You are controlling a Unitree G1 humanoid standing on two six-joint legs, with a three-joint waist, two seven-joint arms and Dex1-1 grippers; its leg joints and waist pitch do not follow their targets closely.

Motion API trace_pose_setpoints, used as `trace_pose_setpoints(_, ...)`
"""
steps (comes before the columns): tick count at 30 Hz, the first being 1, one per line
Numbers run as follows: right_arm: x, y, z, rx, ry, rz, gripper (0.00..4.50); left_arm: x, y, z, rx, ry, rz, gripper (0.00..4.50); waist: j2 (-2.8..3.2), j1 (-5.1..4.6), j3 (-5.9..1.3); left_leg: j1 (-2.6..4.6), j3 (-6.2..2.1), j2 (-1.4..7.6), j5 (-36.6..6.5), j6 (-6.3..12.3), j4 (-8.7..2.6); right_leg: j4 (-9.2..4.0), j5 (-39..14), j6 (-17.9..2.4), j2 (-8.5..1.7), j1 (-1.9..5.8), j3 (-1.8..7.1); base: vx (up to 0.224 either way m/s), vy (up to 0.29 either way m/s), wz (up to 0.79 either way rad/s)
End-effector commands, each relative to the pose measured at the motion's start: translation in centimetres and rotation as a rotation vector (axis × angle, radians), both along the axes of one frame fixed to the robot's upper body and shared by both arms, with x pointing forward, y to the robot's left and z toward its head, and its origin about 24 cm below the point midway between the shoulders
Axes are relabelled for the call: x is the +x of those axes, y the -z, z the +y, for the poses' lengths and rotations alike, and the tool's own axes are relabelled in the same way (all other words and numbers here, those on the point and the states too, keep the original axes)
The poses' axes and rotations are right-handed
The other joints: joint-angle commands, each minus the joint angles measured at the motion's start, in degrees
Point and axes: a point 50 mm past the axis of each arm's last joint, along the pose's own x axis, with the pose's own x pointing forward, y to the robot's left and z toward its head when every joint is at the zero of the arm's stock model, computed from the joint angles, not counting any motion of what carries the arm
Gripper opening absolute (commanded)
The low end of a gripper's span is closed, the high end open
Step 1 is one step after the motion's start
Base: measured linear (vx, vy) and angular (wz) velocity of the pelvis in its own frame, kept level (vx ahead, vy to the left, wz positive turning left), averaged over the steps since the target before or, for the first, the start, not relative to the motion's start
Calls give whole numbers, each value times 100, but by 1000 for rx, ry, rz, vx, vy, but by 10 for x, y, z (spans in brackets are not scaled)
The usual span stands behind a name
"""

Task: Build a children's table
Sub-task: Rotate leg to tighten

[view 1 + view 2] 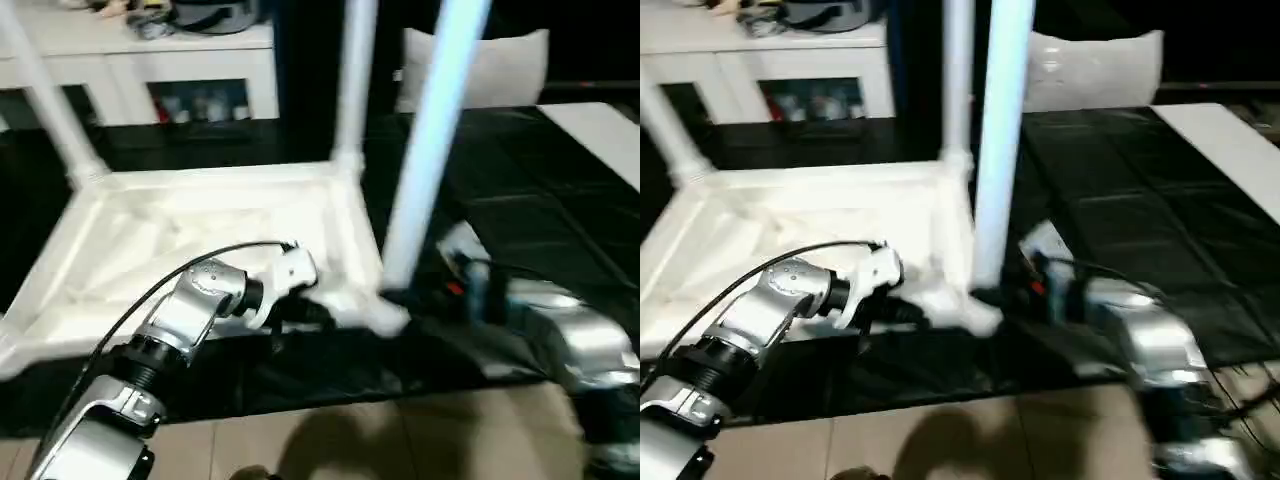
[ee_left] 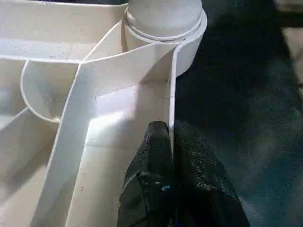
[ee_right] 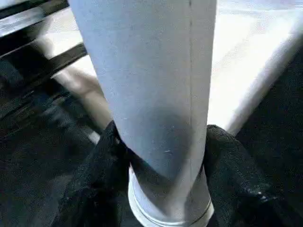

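Here the children's table top (image 1: 200, 240) lay upside down on a dark mat, two legs upright at its far corners. The left gripper (image 2: 170, 142) pinched the near right rim, steadying it, while the right gripper (image 3: 161, 156) clasped a third leg (image 1: 430, 150) at the near right socket

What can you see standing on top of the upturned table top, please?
On the table top, two legs stand upright in its far corner sockets: the far left leg and far right leg. The near right leg rises from the near right corner; its seating is covered.
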Motion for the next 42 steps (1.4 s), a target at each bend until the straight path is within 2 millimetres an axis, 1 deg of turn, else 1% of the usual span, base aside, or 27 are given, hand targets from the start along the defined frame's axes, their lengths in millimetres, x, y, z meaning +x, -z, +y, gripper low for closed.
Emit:
trace_pose_setpoints(1,10,6,1,-34,156,36,193,3,-12,-20,-59,-23,-31,0,-39,-4,-372,97,-108,186,-1731,-64,-457,-544,-2715,-709,-363,230,239,0,0,0)
trace_pose_setpoints(2,17,8,3,-46,264,34,193,6,-12,-24,-67,-88,-32,0,-63,-67,-378,66,-118,179,-1709,-94,-458,-525,-2598,-736,-358,259,230,0,0,0)
trace_pose_setpoints(3,26,8,5,-65,389,1,193,11,-14,-31,-87,-173,-41,0,-55,-121,-390,63,-114,164,-1596,-122,-452,-519,-2465,-763,-360,255,226,0,0,0)
trace_pose_setpoints(5,30,7,8,-50,443,-29,193,13,-15,-37,-103,-220,-49,0,-68,-154,-401,77,-95,147,-1577,-83,-431,-545,-2423,-766,-358,252,228,0,0,0)
trace_pose_setpoints(6,30,7,11,-2,444,-21,249,13,-16,-40,-114,-225,-55,0,-64,-166,-411,49,-84,140,-1432,43,-417,-535,-2202,-806,-350,274,241,0,0,0)
trace_pose_setpoints(7,31,7,11,5,445,-20,263,13,-17,-41,-116,-225,-56,0,-64,-166,-411,49,-84,140,-1432,43,-417,-535,-2202,-806,-350,274,241,0,0,0)
trace_pose_setpoints(8,31,6,12,17,450,-15,263,13,-17,-42,-119,-228,-59,0,-94,-163,-435,16,-82,146,-1212,124,-411,-495,-1859,-847,-335,306,246,0,0,0)
trace_pose_setpoints(9,30,6,13,24,449,-12,263,13,-18,-43,-121,-224,-62,0,-71,-148,-455,18,-79,156,-976,204,-402,-442,-1446,-952,-326,307,254,0,0,0)
trace_pose_setpoints(10,30,6,14,23,438,-18,283,12,-18,-44,-121,-216,-65,0,-59,-129,-463,43,-58,159,-856,275,-385,-422,-1149,-1089,-316,287,259,0,0,0)
trace_pose_setpoints(11,29,5,14,18,428,-25,283,11,-19,-44,-119,-206,-70,0,-61,-125,-465,40,-54,161,-797,306,-378,-405,-1022,-1146,-316,295,265,0,0,0)
trace_pose_setpoints(12,28,5,14,19,424,-30,305,9,-19,-44,-116,-185,-79,0,-73,-92,-482,15,-54,165,-567,401,-366,-350,-690,-1232,-319,324,265,0,0,0)
trace_pose_setpoints(13,28,5,14,20,423,-30,308,9,-19,-44,-116,-181,-80,0,-73,-92,-482,15,-54,165,-567,401,-366,-350,-690,-1232,-319,324,265,0,0,0)
trace_pose_setpoints(14,28,4,12,21,415,-41,316,8,-19,-44,-112,-171,-80,0,-60,-74,-471,16,-48,169,-534,447,-364,-342,-649,-1268,-320,318,266,0,0,0)
trace_pose_setpoints(15,27,3,9,20,404,-59,329,7,-18,-42,-106,-159,-82,0,-54,-36,-457,36,-44,180,-668,427,-372,-373,-860,-1235,-331,310,265,0,0,0)
trace_pose_setpoints(16,27,2,7,21,393,-68,329,7,-18,-41,-104,-152,-82,0,-53,-28,-449,45,-37,181,-733,406,-376,-387,-959,-1213,-329,302,268,0,0,0)
trace_pose_setpoints(20,23,0,-1,17,326,-90,374,5,-17,-36,-94,-121,-85,0,-60,4,-422,57,-45,186,-1026,284,-405,-435,-1407,-1047,-340,307,269,0,0,0)
trace_pose_setpoints(21,21,-2,-8,5,284,-103,386,5,-16,-33,-82,-95,-88,0,-59,6,-422,55,-53,182,-1110,258,-411,-447,-1532,-998,-336,311,259,0,0,0)
trace_pose_setpoints(24,18,-5,-15,-9,223,-111,399,4,-15,-29,-65,-62,-85,0,-65,40,-422,61,-49,192,-1110,263,-404,-453,-1560,-941,-340,301,273,0,0,0)
trace_pose_setpoints(25,17,-6,-17,-12,206,-112,418,4,-15,-28,-61,-54,-83,0,-69,41,-423,54,-52,193,-1089,268,-406,-444,-1535,-949,-341,301,274,0,0,0)
trace_pose_setpoints(27,12,-10,-29,-52,88,-125,436,2,-14,-22,-27,31,-81,0,-82,72,-427,54,-51,194,-1099,301,-397,-448,-1595,-941,-344,305,268,0,0,0)
trace_pose_setpoints(29,8,-13,-34,-76,23,-122,441,0,-13,-18,-4,88,-84,0,-79,102,-429,58,-55,199,-1082,332,-394,-445,-1575,-950,-345,305,266,0,0,0)
trace_pose_setpoints(30,7,-14,-37,-94,-12,-114,446,-1,-13,-16,7,124,-81,0,-77,115,-426,59,-42,206,-1061,361,-389,-435,-1516,-969,-340,291,276,0,0,0)
trace_pose_setpoints(34,0,-13,-41,-133,-135,-82,446,-6,-13,-12,22,221,-78,0,-77,157,-432,59,-46,220,-1035,378,-382,-412,-1469,-1061,-344,290,270,0,0,0)
trace_pose_setpoints(36,-7,-11,-41,-132,-227,-43,417,-8,-15,-9,25,278,-68,0,-68,181,-432,65,-45,226,-1060,382,-379,-415,-1485,-1087,-345,285,268,0,0,0)
trace_pose_setpoints(37,-8,-11,-40,-131,-245,-34,409,-9,-15,-8,24,291,-65,0,-71,185,-428,62,-44,228,-1077,383,-380,-414,-1498,-1096,-345,286,269,0,0,0)
trace_pose_setpoints(38,-9,-10,-40,-123,-271,-15,409,-10,-16,-7,20,313,-62,0,-63,216,-430,61,-46,232,-1122,375,-380,-409,-1530,-1112,-351,285,269,0,0,0)
trace_pose_setpoints(42,-14,-9,-37,-108,-324,12,366,-13,-18,-6,12,359,-46,0,-82,247,-425,80,-42,237,-1192,336,-385,-431,-1689,-1090,-356,271,274,0,0,0)
